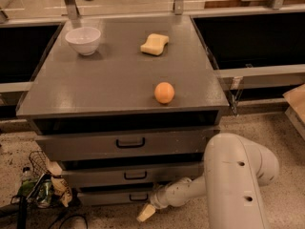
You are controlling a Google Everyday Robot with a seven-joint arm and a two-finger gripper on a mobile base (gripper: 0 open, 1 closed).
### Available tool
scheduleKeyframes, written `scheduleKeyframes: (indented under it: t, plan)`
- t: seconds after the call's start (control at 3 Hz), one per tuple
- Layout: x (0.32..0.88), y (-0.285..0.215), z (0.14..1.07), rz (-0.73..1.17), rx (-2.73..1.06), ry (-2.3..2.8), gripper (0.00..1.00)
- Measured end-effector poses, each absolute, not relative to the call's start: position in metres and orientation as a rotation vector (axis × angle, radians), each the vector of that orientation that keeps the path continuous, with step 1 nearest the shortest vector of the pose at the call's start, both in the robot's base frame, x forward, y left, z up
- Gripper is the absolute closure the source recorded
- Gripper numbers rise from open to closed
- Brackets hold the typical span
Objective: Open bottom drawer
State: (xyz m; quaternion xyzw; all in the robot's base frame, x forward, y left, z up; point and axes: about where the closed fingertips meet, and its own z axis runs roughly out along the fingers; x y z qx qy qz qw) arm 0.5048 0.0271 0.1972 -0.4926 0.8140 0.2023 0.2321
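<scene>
Camera view: claw (pixel 145 213) down at the cabinet's foot, just beside the bottom drawer (pixel 107 197).
The drawer, lowest of three grey fronts, sits at 6 o'clock below the worktop (pixel 109 75) and looks closed. The claw hangs at about 5 o'clock from its small black loop handle (pixel 138 196); wide or narrow, I cannot tell. The front is probably rigid and slides with modest drag, so the loop is the place to hook, pulling straight out.
</scene>
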Motion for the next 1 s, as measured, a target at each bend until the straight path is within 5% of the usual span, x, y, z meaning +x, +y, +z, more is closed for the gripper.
scheduleKeyframes:
  t: [1.0]
  plan:
    - [0.479,0.042,0.205,0.645,-1.382,2.217,0.0]
